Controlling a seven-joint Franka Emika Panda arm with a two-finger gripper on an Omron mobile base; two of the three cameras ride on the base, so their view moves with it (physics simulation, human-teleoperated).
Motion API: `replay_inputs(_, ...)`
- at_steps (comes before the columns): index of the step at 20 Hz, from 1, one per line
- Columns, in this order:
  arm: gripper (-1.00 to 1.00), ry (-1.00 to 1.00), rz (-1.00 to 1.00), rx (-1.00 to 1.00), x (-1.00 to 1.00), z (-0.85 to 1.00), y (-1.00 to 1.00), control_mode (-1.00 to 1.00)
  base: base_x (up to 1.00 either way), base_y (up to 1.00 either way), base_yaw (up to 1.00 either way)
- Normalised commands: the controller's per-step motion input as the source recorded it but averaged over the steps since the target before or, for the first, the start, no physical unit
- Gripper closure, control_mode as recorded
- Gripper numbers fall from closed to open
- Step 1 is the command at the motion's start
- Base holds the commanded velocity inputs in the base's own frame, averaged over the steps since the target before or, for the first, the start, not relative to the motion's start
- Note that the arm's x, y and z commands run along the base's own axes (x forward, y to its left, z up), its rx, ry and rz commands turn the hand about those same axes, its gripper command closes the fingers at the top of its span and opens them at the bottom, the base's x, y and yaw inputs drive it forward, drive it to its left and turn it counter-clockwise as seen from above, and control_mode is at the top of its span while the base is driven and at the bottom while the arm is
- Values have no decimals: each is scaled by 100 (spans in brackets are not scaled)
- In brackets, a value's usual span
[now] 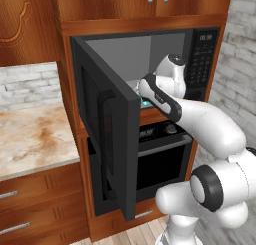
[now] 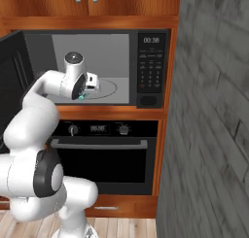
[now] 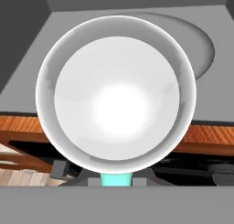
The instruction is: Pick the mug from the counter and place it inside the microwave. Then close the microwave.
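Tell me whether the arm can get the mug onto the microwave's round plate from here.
Probably yes: the microwave door stands wide open, the gripper holds the mug at the opening, and the round plate looks bare.

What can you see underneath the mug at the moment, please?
Below the mug lie the microwave's grey floor and part of its round plate, with the wooden ledge at the opening nearer. The mug covers whatever is straight beneath it, so contact cannot be told.
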Motion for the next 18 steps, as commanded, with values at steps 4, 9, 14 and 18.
replay_inputs(4,100,0,0,0,49,0,5,-100,0,0,0)
replay_inputs(9,100,0,0,0,37,0,12,-100,0,0,0)
replay_inputs(14,100,0,0,0,23,-9,12,-100,0,0,0)
replay_inputs(18,100,0,-1,0,22,-9,9,-100,0,0,0)
